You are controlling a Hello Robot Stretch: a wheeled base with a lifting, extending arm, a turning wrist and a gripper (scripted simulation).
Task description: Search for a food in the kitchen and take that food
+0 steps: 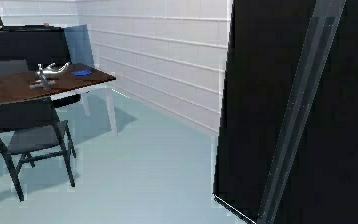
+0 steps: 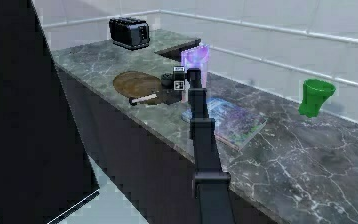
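Step in hand, as we judge it: the reach for a candidate food at the dark marbled worktop (image 2: 307, 165). The arm (image 2: 209, 150) is stretched out over it, and the fingers (image 2: 157, 92) sit at the near edge of a round brown flat thing (image 2: 130, 80). That may be the food, or only a plate or board; we cannot tell which, nor whether the fingers are over it or touching it. Whether the fingers hold anything we cannot tell either, since things lie on the stone right at their end. To do this well we would confirm the target first and keep the wrist low and level. We would come at the thing's edge and stay off the purple translucent thing (image 2: 195, 58) just beside the wrist, which looks easy to topple. Worktop: toaster (image 2: 130, 32) far along, flat book (image 2: 235, 120) beside the arm, green cup (image 2: 315, 97) well apart. Room: white panelled wall (image 1: 157, 50), pale floor (image 1: 157, 170), tall dark unit (image 1: 287, 110), brown dining worktop (image 1: 12, 90) with a chair (image 1: 32, 135) drawn up.
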